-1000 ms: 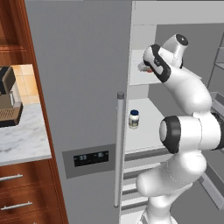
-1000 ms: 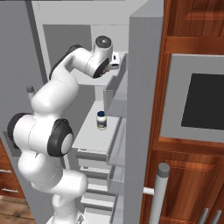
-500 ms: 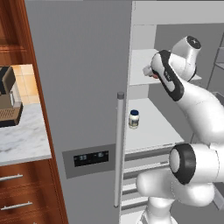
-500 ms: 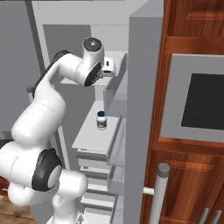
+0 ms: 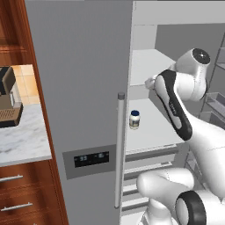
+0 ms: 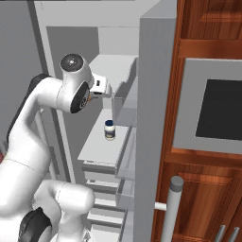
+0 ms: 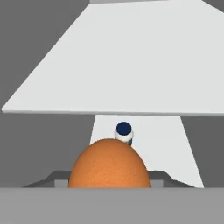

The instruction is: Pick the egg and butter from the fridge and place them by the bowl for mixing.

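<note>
Clamped between the two-finger gripper (image 7: 109,186) low in the hand view: a small smooth orange-brown egg (image 7: 109,163), raised above the white shelves of the tall grey fridge (image 5: 79,88). Farther down, on a lower white shelf (image 5: 151,127): a small white jar with a dark blue lid (image 5: 134,119), upright near the shelf's middle.
</note>
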